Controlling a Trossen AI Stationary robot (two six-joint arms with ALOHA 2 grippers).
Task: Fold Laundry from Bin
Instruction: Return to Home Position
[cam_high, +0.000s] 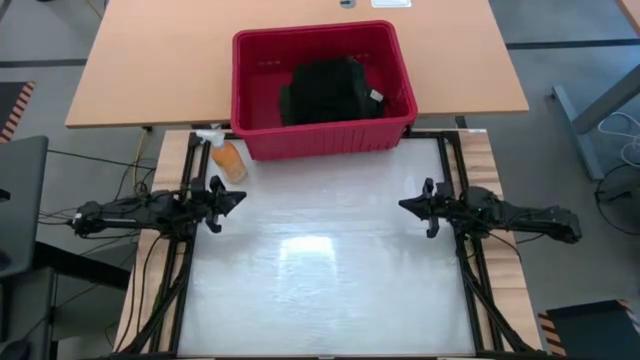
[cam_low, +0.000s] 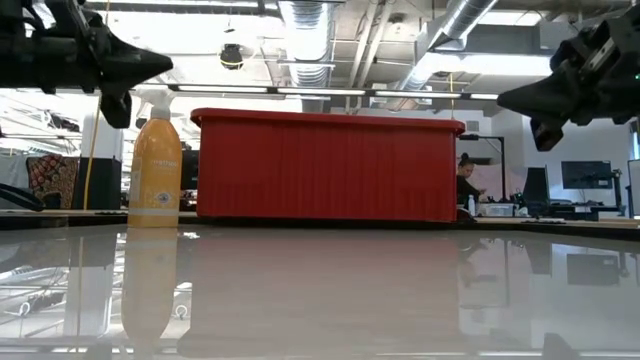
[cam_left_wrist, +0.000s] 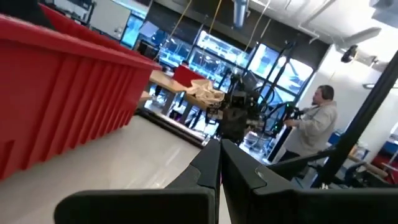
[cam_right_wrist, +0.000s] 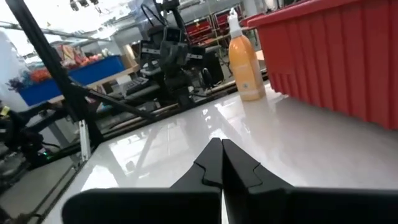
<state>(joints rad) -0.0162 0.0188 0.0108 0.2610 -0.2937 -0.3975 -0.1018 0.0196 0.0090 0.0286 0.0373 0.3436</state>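
From above, the dark laundry (cam_high: 325, 90), probably folded, lay inside the red bin (cam_high: 330, 138) at the far side of the table (cam_high: 320, 290), well apart from the left gripper (cam_high: 235, 197) and right gripper (cam_high: 405, 205). At table height, both hung clear before its wall. Each wrist view showed fingers (cam_left_wrist: 204, 167) pressed together, holding nothing.

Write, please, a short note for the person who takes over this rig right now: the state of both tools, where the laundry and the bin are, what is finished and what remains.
Left tool: shut, empty, raised above the left side of the white work surface, pointing inward.
Right tool: shut, empty, raised opposite it on the right side.
Laundry: a dark pile inside the red bin, which stands at the surface's far edge. An orange spray bottle stands by the bin's left front corner.
Done: the clothes lie in the bin.
Left: probably only parking both arms, if this is not already their rest pose.
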